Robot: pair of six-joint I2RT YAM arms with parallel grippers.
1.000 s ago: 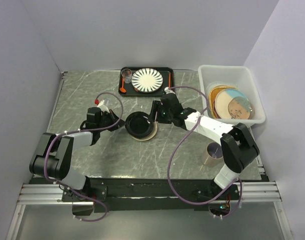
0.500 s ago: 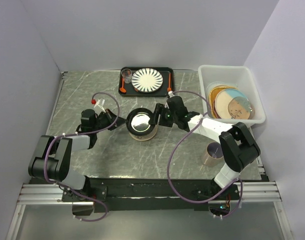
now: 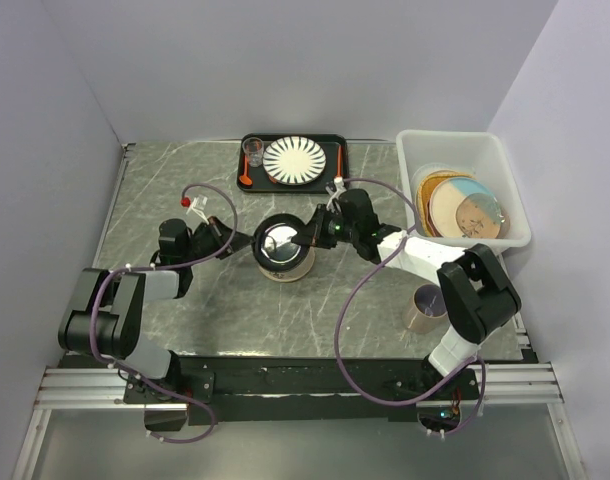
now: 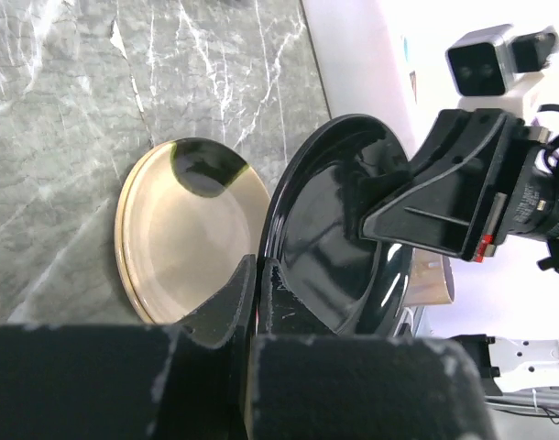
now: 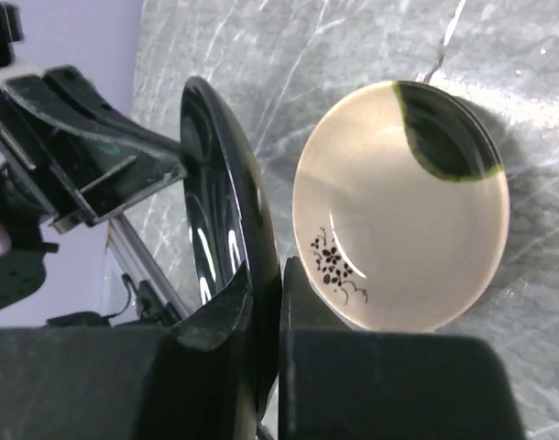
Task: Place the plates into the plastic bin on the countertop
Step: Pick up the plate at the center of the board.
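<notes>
A small black plate (image 3: 282, 243) hangs tilted just above the countertop (image 3: 165, 190), gripped from both sides. My left gripper (image 3: 248, 242) is shut on its left rim and my right gripper (image 3: 310, 238) is shut on its right rim. In the left wrist view, the black plate (image 4: 339, 238) stands on edge in my left gripper (image 4: 259, 275). The right wrist view shows its rim (image 5: 229, 211) pinched in my right gripper (image 5: 279, 284). Under it lies a cream plate (image 5: 399, 211) with a dark green patch and a flower sprig. The plastic bin (image 3: 415, 150) at the right holds several plates (image 3: 467, 207).
A black tray (image 3: 335, 165) at the back carries a white plate with dark radial stripes (image 3: 294, 159), a small glass (image 3: 253, 151) and orange utensils. A brown cup (image 3: 424, 306) stands near the right arm's base. Walls close in the left, back and right sides.
My right gripper has closed on the black plate's right rim. The plate has risen slightly and tilted, and the left gripper kept its hold.
</notes>
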